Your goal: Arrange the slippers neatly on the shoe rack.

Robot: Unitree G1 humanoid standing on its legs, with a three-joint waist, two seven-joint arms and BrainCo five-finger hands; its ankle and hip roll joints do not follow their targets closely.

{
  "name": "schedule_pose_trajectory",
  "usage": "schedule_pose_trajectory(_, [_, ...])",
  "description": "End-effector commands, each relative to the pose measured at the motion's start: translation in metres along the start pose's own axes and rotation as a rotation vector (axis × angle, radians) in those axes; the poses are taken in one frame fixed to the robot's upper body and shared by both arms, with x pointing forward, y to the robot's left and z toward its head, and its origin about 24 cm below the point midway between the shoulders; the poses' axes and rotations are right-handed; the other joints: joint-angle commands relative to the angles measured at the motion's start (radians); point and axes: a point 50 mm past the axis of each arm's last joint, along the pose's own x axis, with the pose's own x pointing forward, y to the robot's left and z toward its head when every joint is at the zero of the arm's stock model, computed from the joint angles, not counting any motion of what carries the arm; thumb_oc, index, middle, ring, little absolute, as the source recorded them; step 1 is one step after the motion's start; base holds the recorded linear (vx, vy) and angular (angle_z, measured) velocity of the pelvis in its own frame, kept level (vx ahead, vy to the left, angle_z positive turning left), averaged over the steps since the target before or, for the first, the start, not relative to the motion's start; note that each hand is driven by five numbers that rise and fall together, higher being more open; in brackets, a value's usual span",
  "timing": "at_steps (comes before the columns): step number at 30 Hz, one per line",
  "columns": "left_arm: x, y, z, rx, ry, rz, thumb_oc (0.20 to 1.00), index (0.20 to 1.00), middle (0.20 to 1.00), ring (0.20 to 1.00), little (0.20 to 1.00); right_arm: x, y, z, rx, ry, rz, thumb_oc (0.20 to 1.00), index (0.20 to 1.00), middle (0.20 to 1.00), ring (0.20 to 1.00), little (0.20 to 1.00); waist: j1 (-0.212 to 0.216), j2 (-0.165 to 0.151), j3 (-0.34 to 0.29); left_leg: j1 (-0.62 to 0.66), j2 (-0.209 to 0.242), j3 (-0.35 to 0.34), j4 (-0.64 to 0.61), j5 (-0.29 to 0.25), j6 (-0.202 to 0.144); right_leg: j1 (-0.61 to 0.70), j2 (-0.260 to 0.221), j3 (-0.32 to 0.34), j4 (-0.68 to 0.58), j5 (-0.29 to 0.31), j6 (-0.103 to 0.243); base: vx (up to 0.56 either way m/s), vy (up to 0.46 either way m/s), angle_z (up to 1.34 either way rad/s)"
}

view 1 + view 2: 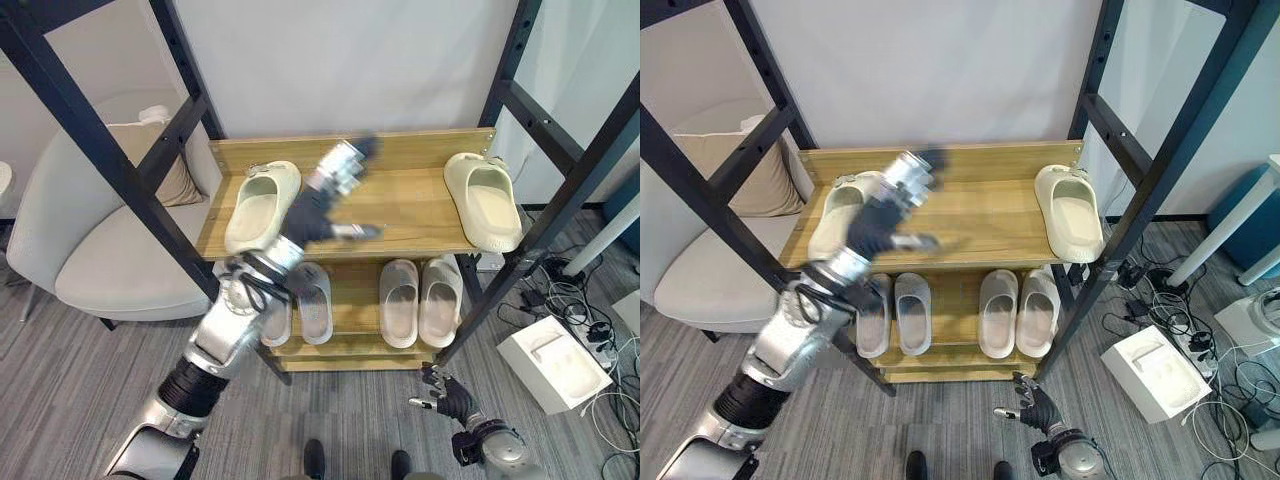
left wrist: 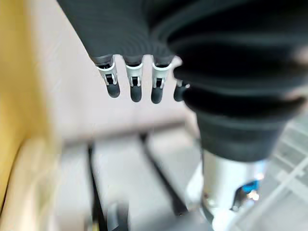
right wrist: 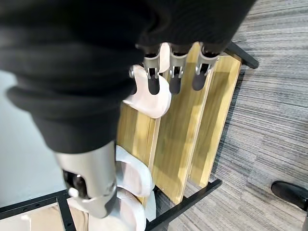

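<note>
A: Two cream moulded-foam slippers lay on the top wooden shelf of the shoe rack (image 1: 410, 205), well apart: the left slipper (image 1: 262, 205) at one end, the right slipper (image 1: 483, 199) at the other. Not yet a pair, I judged.

B: And below?

A: Four pale grey slippers (image 1: 418, 300) sat on the lower shelf.

B: The hands?

A: The left hand (image 1: 335, 190) hovered over the top shelf, fingers straight, empty. The right hand (image 1: 445, 398) hung low, relaxed, holding nothing.
</note>
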Motion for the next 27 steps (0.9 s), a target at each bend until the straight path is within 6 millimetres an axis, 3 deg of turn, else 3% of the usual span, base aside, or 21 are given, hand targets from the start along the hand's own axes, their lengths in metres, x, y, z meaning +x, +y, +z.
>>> schedule_pose_trajectory(1, [0.021,0.008,0.008,0.329,-0.115,0.098,1.000,1.000,1.000,1.000,1.000,0.007,0.009,0.027,0.017,-0.127,0.041,1.000,1.000,1.000,1.000,1.000,0.015,-0.057,-0.011,0.071,0.027,0.027,0.000,-0.081,-0.055,-0.004,-0.077,-0.011,-0.005,-0.012,0.088,0.04,-0.010,0.03])
schedule_pose_trajectory(2, [0.024,0.017,0.005,0.493,-0.101,0.113,1.000,1.000,1.000,1.000,1.000,0.008,0.009,0.028,0.014,-0.130,0.047,1.000,1.000,1.000,1.000,1.000,0.014,-0.057,-0.014,0.072,0.029,0.029,0.000,-0.082,-0.055,-0.003,-0.076,-0.009,-0.005,-0.014,0.088,0.04,-0.007,0.00])
schedule_pose_trajectory(4, [0.027,0.021,0.004,0.559,-0.104,0.124,1.000,1.000,1.000,1.000,1.000,0.009,0.010,0.030,0.015,-0.137,0.048,1.000,1.000,1.000,1.000,1.000,0.014,-0.059,-0.012,0.076,0.031,0.032,0.000,-0.084,-0.056,-0.001,-0.075,-0.008,-0.005,-0.015,0.088,0.02,-0.001,-0.04])
schedule_pose_trajectory(9, [0.041,0.059,-0.009,0.985,-0.034,0.199,1.000,1.000,1.000,1.000,1.000,0.011,0.014,0.034,0.002,-0.155,0.081,1.000,1.000,1.000,1.000,1.000,0.002,-0.053,-0.016,0.081,0.036,0.039,0.000,-0.089,-0.056,-0.003,-0.070,0.003,-0.005,-0.019,0.092,0.03,0.000,-0.08])
schedule_pose_trajectory(12, [0.044,0.066,-0.013,1.063,-0.014,0.205,1.000,1.000,1.000,1.000,1.000,0.011,0.013,0.036,-0.002,-0.163,0.082,1.000,1.000,1.000,1.000,1.000,-0.001,-0.055,-0.011,0.080,0.037,0.041,0.000,-0.089,-0.055,-0.005,-0.069,0.005,-0.005,-0.019,0.093,0.00,-0.001,-0.01])
schedule_pose_trajectory(16, [0.049,0.097,-0.019,1.345,0.073,0.209,1.000,1.000,1.000,1.000,1.000,0.011,0.012,0.039,-0.018,-0.180,0.091,1.000,1.000,1.000,1.000,1.000,-0.012,-0.052,-0.005,0.077,0.040,0.050,0.000,-0.089,-0.053,-0.018,-0.065,0.017,-0.005,-0.017,0.096,0.00,-0.001,-0.02])
schedule_pose_trajectory(27, [0.036,0.137,-0.035,1.577,0.269,0.148,1.000,1.000,1.000,1.000,1.000,0.008,0.009,0.039,-0.015,-0.196,0.079,1.000,1.000,1.000,1.000,1.000,-0.024,-0.056,0.012,0.063,0.044,0.061,0.000,-0.086,-0.049,-0.046,-0.059,0.040,-0.005,-0.010,0.099,0.00,-0.003,-0.07])
